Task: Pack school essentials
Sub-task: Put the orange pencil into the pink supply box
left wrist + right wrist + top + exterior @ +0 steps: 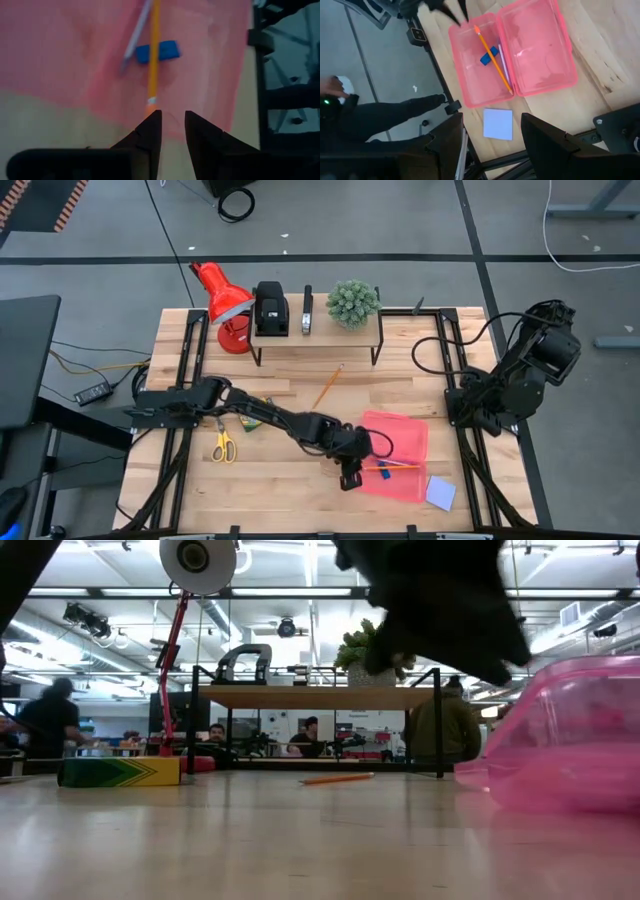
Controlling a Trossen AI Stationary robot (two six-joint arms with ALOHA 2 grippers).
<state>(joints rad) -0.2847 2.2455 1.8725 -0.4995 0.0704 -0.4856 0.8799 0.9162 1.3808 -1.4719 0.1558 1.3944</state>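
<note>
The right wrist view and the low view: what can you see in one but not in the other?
Only the right wrist view shows inside the pink case: an orange pencil, a small blue eraser and a pinkish pen. It also shows the pale notepad on the table beside the case, and the right gripper, open.

Only the low view shows the crayon box, a second orange pencil lying on the table, the red lamp, the shelf with a plant, and people in the room behind.

Both show the pink case and the wooden table.
</note>
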